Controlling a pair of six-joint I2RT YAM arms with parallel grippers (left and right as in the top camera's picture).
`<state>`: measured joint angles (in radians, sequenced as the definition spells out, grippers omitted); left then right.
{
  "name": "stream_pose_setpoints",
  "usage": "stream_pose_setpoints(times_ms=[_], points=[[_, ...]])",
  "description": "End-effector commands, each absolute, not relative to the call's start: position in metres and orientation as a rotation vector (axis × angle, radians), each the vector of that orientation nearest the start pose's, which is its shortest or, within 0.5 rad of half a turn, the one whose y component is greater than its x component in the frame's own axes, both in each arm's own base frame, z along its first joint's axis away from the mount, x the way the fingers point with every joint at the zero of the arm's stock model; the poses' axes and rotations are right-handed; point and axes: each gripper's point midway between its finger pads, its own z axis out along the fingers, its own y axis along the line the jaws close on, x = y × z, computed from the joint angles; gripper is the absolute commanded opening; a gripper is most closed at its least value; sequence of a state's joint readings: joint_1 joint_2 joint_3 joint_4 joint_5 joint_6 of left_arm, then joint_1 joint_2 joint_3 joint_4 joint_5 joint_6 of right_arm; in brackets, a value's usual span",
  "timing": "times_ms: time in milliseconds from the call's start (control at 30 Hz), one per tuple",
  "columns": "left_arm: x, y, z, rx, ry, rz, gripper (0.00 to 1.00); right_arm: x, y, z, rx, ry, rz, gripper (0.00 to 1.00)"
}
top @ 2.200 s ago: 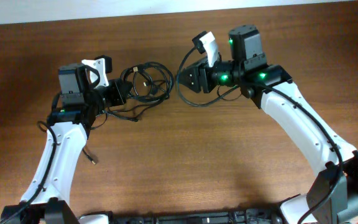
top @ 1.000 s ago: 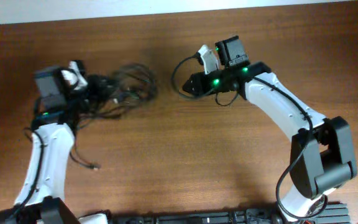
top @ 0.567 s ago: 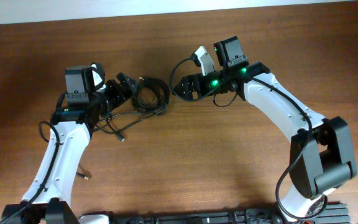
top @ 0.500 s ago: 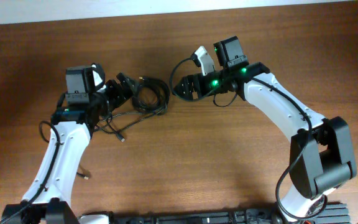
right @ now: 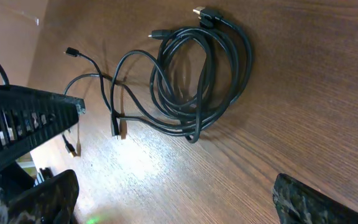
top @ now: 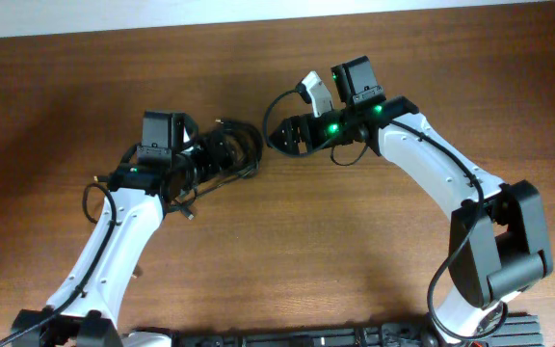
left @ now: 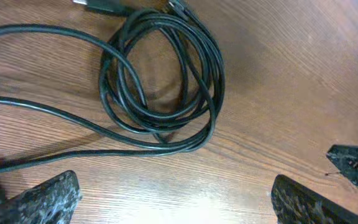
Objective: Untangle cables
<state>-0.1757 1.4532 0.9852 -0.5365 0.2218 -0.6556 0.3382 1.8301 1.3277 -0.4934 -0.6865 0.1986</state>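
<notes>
Coiled cables (left: 160, 81) on table (top: 316, 260).
L gripper (left: 176, 202) & R gripper (right: 173, 202): both wide, empty; coil between them.

White shells cover the left arm (top: 114, 239) and right arm (top: 434, 166), with black joints, black wires, green lamps (top: 333, 125) (brightest on the right) and grainy black pincer fingers (left: 42, 199).
</notes>
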Motion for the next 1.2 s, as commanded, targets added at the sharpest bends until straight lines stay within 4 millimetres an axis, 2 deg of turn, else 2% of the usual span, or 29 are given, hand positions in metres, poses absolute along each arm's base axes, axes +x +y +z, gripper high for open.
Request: stream_pose_setpoints(times_ms=[0, 233, 333, 367, 400, 467, 500, 533, 567, 600, 700, 800, 833, 900, 933, 1033, 1067, 1133, 1167], points=[[0.352, -0.096, 0.110, -0.572, 2.601, -0.535, 0.99, 0.382, 0.252, 0.131, -0.467, 2.527, 1.093, 0.98], [0.349, -0.095, 0.109, -0.577, 2.611, -0.531, 0.99, 0.382, 0.252, 0.131, -0.468, 2.527, 1.093, 0.98], [0.349, -0.095, 0.108, -0.577, 2.613, -0.530, 0.99, 0.391, 0.255, 0.138, -0.483, 2.466, 1.090, 0.98], [0.351, -0.090, 0.108, -0.586, 2.601, -0.493, 0.99, 0.392, 0.256, 0.140, -0.475, 2.461, 1.099, 0.98], [0.354, -0.084, 0.108, -0.596, 2.587, -0.448, 0.99, 0.399, 0.261, 0.147, -0.428, 2.433, 1.131, 0.98], [0.354, -0.069, 0.105, -0.629, 2.570, -0.333, 0.99, 0.400, 0.260, 0.148, -0.307, 2.473, 1.176, 0.98], [0.357, -0.062, 0.106, -0.642, 2.551, -0.290, 0.99, 0.399, 0.262, 0.150, -0.316, 2.468, 1.192, 0.99], [0.362, -0.056, 0.109, -0.649, 2.516, -0.250, 0.99, 0.402, 0.265, 0.148, -0.351, 2.445, 1.169, 0.93], [0.365, -0.050, 0.110, -0.658, 2.496, -0.211, 0.99, 0.402, 0.272, 0.140, -0.394, 2.446, 1.110, 0.61], [0.366, -0.040, 0.111, -0.674, 2.474, -0.142, 0.99, 0.399, 0.285, 0.130, -0.422, 2.458, 1.075, 0.57], [0.369, -0.027, 0.112, -0.776, 2.441, -0.164, 0.99, 0.403, 0.310, 0.110, -0.467, 2.434, 0.943, 0.57], [0.369, -0.020, 0.111, -0.827, 2.447, -0.249, 0.99, 0.421, 0.312, 0.094, -0.471, 2.393, 0.872, 0.58], [0.369, -0.020, 0.111, -0.828, 2.448, -0.251, 0.99, 0.423, 0.315, 0.080, -0.475, 2.404, 0.880, 0.58], [0.369, -0.030, 0.111, -0.811, 2.469, -0.321, 0.99, 0.417, 0.319, 0.052, -0.483, 2.460, 0.913, 0.57], [0.369, -0.030, 0.111, -0.811, 2.469, -0.321, 0.99, 0.413, 0.323, 0.045, -0.498, 2.472, 0.936, 0.56], [0.368, -0.032, 0.111, -0.808, 2.473, -0.337, 0.99, 0.401, 0.336, 0.024, -0.487, 2.526, 0.948, 0.48], [0.368, -0.036, 0.111, -0.800, 2.481, -0.369, 0.99, 0.394, 0.342, 0.013, -0.480, 2.553, 0.958, 0.39], [0.367, -0.037, 0.110, -0.799, 2.488, -0.374, 0.99, 0.390, 0.345, 0.010, -0.491, 2.563, 0.949, 0.35], [0.365, -0.037, 0.109, -0.801, 2.494, -0.372, 0.99, 0.391, 0.341, 0.008, -0.480, 2.577, 0.944, 0.29]])
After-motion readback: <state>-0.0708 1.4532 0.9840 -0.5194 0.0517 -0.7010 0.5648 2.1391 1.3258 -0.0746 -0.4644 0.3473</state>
